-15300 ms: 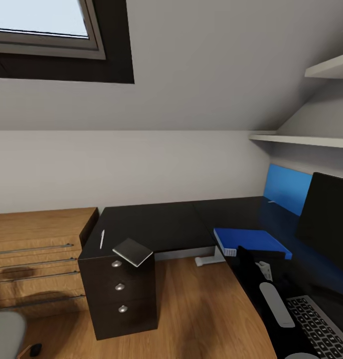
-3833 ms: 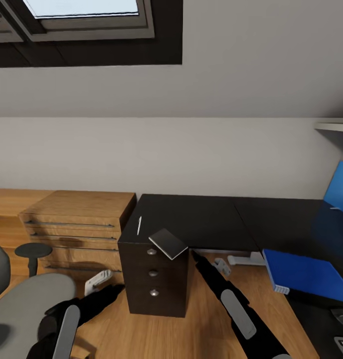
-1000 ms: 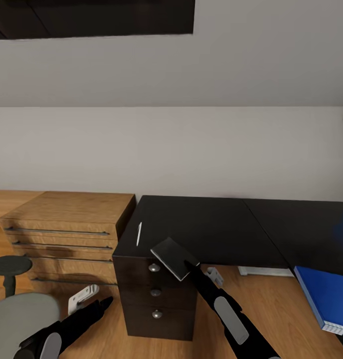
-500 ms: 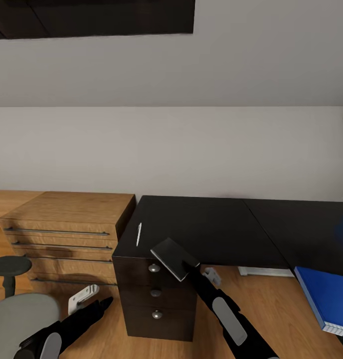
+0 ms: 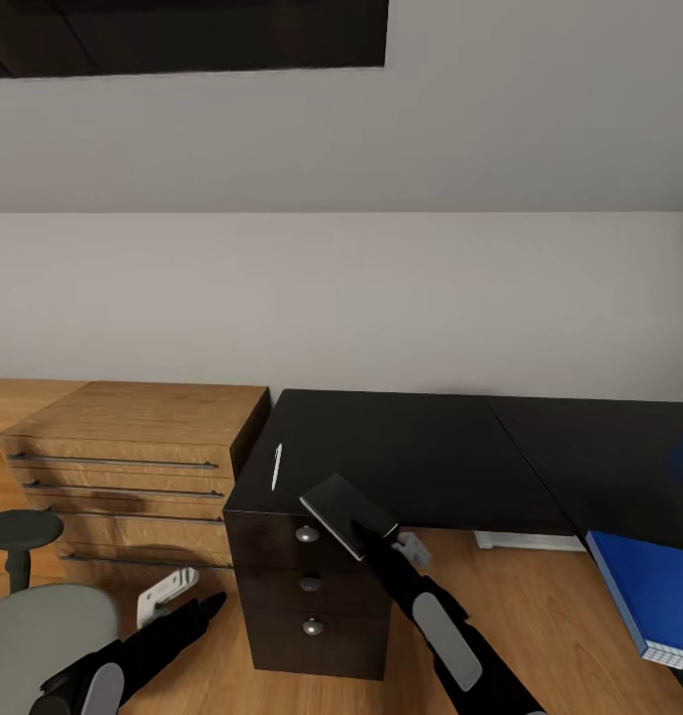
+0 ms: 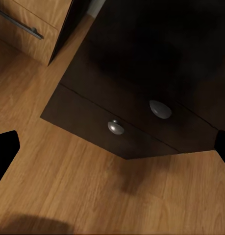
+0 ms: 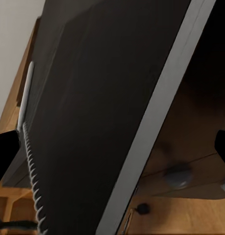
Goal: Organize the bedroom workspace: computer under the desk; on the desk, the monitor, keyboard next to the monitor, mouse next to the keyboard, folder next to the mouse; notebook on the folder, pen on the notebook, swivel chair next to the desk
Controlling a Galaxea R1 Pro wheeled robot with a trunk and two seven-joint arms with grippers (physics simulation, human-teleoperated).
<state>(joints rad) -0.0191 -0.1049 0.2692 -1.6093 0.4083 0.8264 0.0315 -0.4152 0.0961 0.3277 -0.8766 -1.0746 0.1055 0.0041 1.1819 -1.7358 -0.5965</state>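
Head view: my right arm rises from the lower right of the frame toward the centre, and my right gripper (image 5: 373, 533) sits at the near edge of the notebook (image 5: 347, 514), which lies tilted over the front corner of the desk (image 5: 421, 452), overhanging the dark drawer unit (image 5: 309, 596). I cannot tell from here whether its fingers are spread or pinching the cover. The pen (image 5: 277, 466) lies on the desk's black top just left of the notebook, apart from it. The folder (image 5: 651, 596) shows as a blue slab at the right edge of the frame, lower down. My left gripper (image 5: 173, 596) hangs low at the lower left, over the wooden floor (image 5: 540, 606), its black fingers apart and holding nothing. The swivel chair (image 5: 39, 626) fills the lower left corner with its grey seat. A light-wood cabinet (image 5: 133, 467) stands left of the desk.

Left wrist view: my left gripper's dark fingertips (image 6: 4, 152) sit at the two side edges of the frame, wide apart. Between them is the drawer unit with two round knobs (image 6: 160, 108), above the floor.

Right wrist view: the notebook's grey cover (image 7: 102, 112) spans most of the frame, with its spiral binding (image 7: 33, 181) at lower left. The pen (image 7: 26, 93) lies just beyond it at the left. My right gripper's fingertips (image 7: 5, 156) stand at both side edges, spread.
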